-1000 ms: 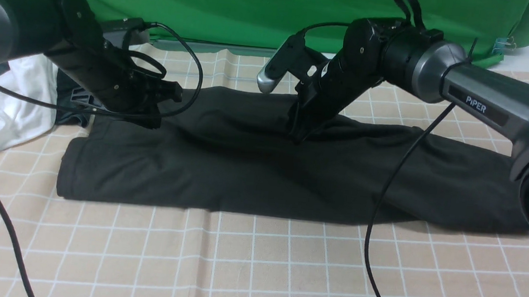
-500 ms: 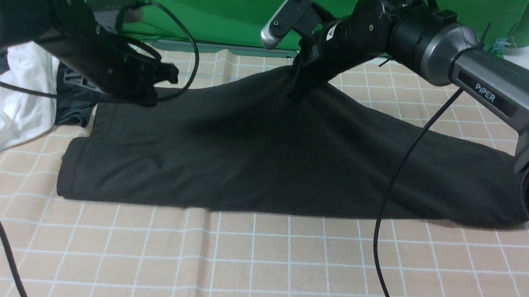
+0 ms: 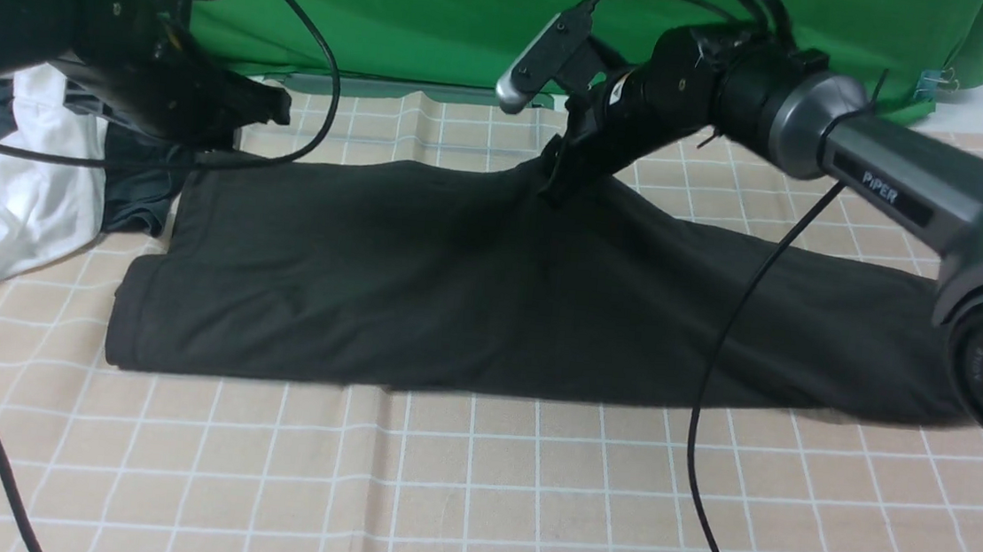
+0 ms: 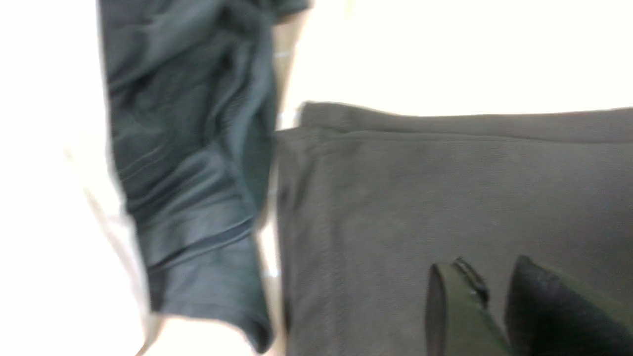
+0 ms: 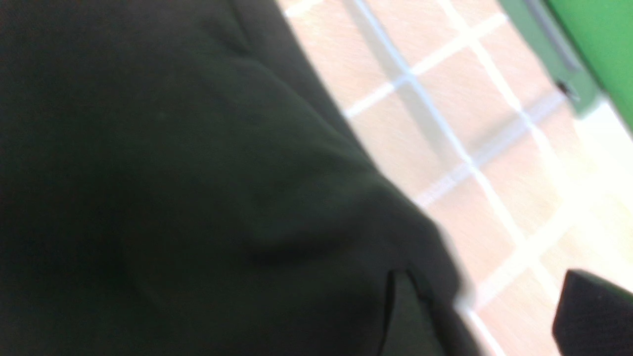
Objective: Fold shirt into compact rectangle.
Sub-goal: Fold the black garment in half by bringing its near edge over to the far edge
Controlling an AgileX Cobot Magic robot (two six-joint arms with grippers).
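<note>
The charcoal-black shirt (image 3: 455, 291) lies as a long folded band across the checked cloth, print and label hidden. My left gripper (image 3: 248, 108) hovers just above its far left corner. In the left wrist view that gripper (image 4: 489, 269) stands slightly open over the shirt (image 4: 445, 188), with bare fabric showing through the narrow gap. My right gripper (image 3: 554, 175) is at the middle of the far edge, where the cloth still peaks a little. In the right wrist view it (image 5: 487, 282) is partly open, the shirt (image 5: 173, 173) edge lying against one finger (image 5: 410, 321).
A white garment (image 3: 19, 181) and a smaller dark grey-teal garment (image 3: 138, 192) (image 4: 188, 148) are piled at the shirt's left end. A green backdrop (image 3: 443, 14) closes the far side. Black cables (image 3: 714, 375) hang across the shirt and the checked tablecloth (image 3: 471, 505).
The right gripper lifted the shirt's far edge, then opened; the raised peak has sunk lower. The left gripper rose and drew back to the left, opening off the shirt's corner.
</note>
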